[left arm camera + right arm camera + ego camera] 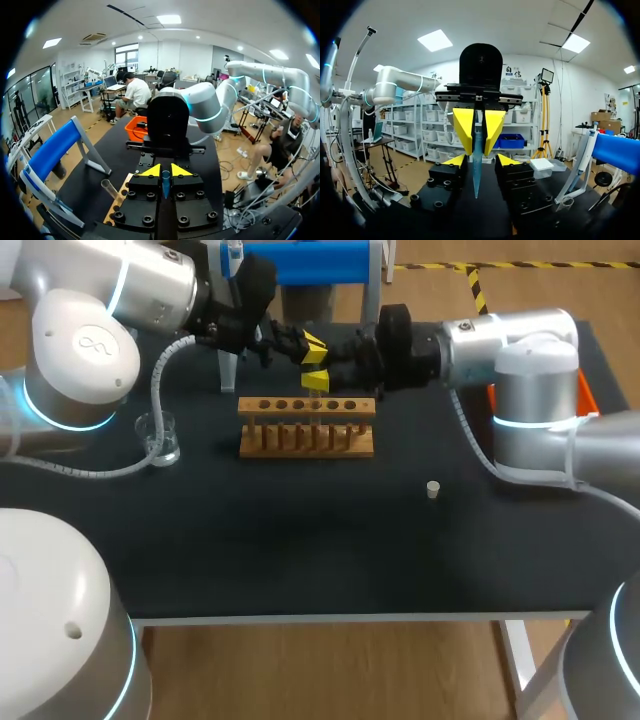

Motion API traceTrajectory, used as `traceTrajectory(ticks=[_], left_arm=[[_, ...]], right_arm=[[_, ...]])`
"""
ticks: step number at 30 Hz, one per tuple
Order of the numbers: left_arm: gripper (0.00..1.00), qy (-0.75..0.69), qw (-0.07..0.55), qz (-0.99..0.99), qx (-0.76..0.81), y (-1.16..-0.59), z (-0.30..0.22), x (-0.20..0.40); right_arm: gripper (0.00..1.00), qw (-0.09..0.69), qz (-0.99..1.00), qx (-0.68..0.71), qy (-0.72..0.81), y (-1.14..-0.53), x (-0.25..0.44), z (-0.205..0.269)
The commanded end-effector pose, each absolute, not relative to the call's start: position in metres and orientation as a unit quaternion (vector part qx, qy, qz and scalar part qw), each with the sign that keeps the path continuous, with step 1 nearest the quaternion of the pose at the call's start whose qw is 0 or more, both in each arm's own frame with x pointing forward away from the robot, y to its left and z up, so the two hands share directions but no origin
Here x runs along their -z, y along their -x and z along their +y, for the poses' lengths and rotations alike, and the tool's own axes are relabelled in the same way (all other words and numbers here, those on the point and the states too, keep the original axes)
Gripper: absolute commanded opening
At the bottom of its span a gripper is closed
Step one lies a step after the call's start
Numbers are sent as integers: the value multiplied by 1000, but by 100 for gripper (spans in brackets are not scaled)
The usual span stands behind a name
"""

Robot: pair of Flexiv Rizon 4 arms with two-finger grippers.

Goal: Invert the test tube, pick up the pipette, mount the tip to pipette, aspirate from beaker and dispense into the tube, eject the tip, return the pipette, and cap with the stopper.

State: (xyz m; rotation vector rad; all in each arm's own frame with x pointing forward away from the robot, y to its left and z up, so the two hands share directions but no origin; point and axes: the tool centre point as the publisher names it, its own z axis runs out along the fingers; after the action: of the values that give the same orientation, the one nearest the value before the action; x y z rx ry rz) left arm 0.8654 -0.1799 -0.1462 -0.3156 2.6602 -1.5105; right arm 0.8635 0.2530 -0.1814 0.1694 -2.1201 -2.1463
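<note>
Where the two arms meet in the air above the wooden rack (306,440), a slim, bluish, translucent pipette tip (477,172) is held between them. It is grasped by the left gripper (165,171), whose yellow tips are pressed against it from both sides – this is shown plainly in both wrist views. The right gripper (480,161) is set facing the left one, nose to nose, with its jaws released: its two yellow tips are placed on either side of the pipette tip's lower length, and a gap is seen on each side, so the pipette tip is not touched by them. The pipette tip's tapered end is directed down between the right gripper's fingers. The rack is stood near the middle of the dark table (300,550), with a row of round holes along its top bar. A clear beaker (160,438) is stood to the left of the rack, apart from it and close to the left arm's cable. A small pale stopper (433,489) is seen on the table to the right of the rack and nearer the front edge – well apart from everything else. A blue stand (310,260) is placed behind the rack, and an orange tray (585,395) is partly hidden behind the right arm.
</note>
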Motion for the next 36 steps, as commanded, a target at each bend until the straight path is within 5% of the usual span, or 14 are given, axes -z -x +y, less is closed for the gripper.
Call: traceTrajectory(ticks=[1, 6, 14, 15, 16, 36], left_arm=[[0, 103, 34, 865, 491, -866, -181, 147], [0, 103, 34, 865, 491, -866, -181, 147], [0, 103, 34, 865, 491, -866, -181, 147], [45, 103, 34, 865, 491, -866, -181, 147], [100, 103, 34, 865, 491, -866, -181, 147], [100, 103, 34, 865, 491, -866, -181, 147]], right_arm=[[18, 61, -702, 707, -57, -863, 179, 250], [0, 63, -702, 707, -59, -862, 179, 250], [0, 67, -702, 707, -61, -860, 180, 250], [0, 67, -702, 707, -61, -860, 180, 249], [0, 67, -702, 706, -61, -859, 181, 249], [0, 34, -716, 697, -33, -825, 206, 137]])
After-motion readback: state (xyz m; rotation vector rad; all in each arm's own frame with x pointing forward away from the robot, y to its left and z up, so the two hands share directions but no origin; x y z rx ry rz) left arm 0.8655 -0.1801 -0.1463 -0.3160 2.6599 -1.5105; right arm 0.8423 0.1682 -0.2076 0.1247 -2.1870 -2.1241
